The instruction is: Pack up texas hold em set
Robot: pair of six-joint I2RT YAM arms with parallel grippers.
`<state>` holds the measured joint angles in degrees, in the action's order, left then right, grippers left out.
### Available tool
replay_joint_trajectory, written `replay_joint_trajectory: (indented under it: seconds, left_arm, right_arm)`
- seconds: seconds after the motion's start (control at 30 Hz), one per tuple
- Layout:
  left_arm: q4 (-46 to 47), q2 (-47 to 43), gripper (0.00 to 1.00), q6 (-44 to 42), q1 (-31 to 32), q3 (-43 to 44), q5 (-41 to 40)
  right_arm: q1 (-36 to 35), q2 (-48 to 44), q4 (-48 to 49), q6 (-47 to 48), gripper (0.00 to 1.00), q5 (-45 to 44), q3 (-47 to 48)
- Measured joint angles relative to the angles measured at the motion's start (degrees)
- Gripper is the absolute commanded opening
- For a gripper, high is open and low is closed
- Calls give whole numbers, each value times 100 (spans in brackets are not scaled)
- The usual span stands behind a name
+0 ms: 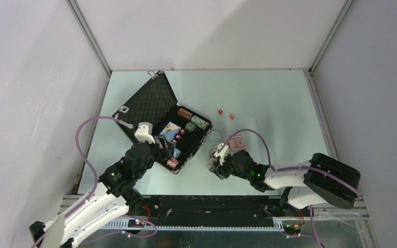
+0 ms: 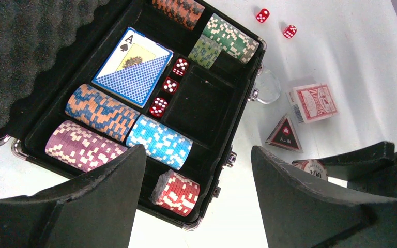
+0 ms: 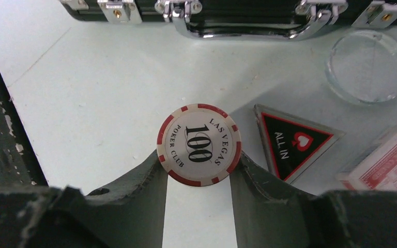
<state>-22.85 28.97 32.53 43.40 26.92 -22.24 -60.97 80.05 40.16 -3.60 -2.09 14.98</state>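
**Obs:** Which piece, and where?

**Me:** The 100 chip [image 3: 199, 143], white face with a red-barred rim. It is just right of the open briefcase [image 1: 147, 103], off its latch side. I can't tell if it rests on the desk [image 1: 269, 98] or is raised. The All In triangle [image 3: 292, 142] is just beside it. A red card deck [image 3: 387, 165] and a clear disc [image 3: 368, 66] are near.

**Obs:** Jaws?

**Me:** On my right gripper [image 3: 199, 161] the jaws are narrow, one finger against the rim on each side. On my left gripper [image 2: 197, 152] the jaws are wide and hold nothing, hanging over the near edge of the case.

**Obs:** One chip or a stack?

**Me:** Cannot tell. Only the top face shows.

**Obs:** How will it handle?

**Me:** My judgement is light, hard and smooth-edged. It is likely to pivot or slip out from two small contacts. If it is a stack, the lower chips could slide off. Best hold is square across the widest part, fingers centred, face kept level.

**Obs:** What else is loose?

**Me:** Two red dice [image 1: 219, 111] on the far desk, well apart from me. The case has an empty compartment [image 2: 199, 103] right of the blue card deck [image 2: 133, 67].
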Motion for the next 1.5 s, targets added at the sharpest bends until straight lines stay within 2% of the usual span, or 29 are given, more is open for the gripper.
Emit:
replay_joint_trajectory:
  seconds: [0.1,0.17,0.3,0.4,0.57,0.8,0.93,1.1,1.5]
  left_arm:
    - [2,2,81,2,0,0,0]
    - [2,2,81,2,0,0,0]
    - [2,2,81,13,0,0,0]
    - [2,0,80,50,0,-4,0]
    - [-13,-66,80,101,0,-92,-4]
    - [-44,-188,81,160,-2,-125,-9]
    - [-55,-201,80,162,0,-125,-15]
    - [-133,-348,80,199,-2,-136,-66]
    - [-238,-542,80,205,-2,-186,-162]
  right_arm:
    - [339,-284,-977,-11,7,411,457]
    - [726,-280,-1808,-61,6,765,1145]
    - [1515,28,-3281,-90,2,1469,2942]
    - [1829,555,-4393,17,0,1722,4282]
    - [1945,1661,-6304,273,0,1878,6131]
    - [1961,2557,-8000,474,0,1867,7206]
    - [1915,3106,-8301,566,0,1799,7770]
    - [1818,3477,-8244,562,0,1683,7890]
    - [1729,3886,-7410,407,0,1491,8052]
